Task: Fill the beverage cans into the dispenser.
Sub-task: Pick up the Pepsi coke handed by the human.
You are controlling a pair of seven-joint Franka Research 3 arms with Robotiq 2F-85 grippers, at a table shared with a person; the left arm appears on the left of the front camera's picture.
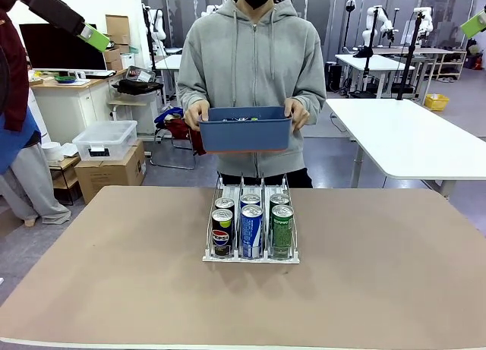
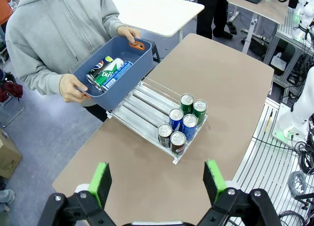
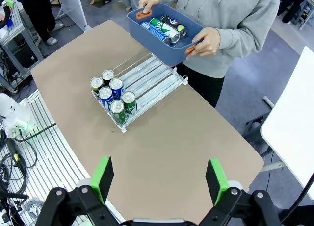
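The clear-plastic dispenser (image 1: 250,255) (image 2: 147,102) (image 3: 149,79) stands mid-table with several upright beverage cans at its near end, two per lane: black (image 1: 222,233), blue-and-white (image 1: 251,231) and green (image 1: 282,230). Behind it a person holds a dark blue tub (image 1: 245,131) (image 2: 140,59) (image 3: 147,27) in both hands. More cans (image 2: 109,71) (image 3: 165,28) lie in the tub. My left gripper (image 2: 157,182) and right gripper (image 3: 160,179) hang high above the table's near side. Both are open, with nothing between their fingers.
The brown table (image 1: 114,282) is bare around the dispenser. A white table (image 1: 414,137) stands at the back right. A clear bin (image 1: 105,140) sits on a cardboard box at the back left. Another person (image 1: 15,99) stands at the left edge.
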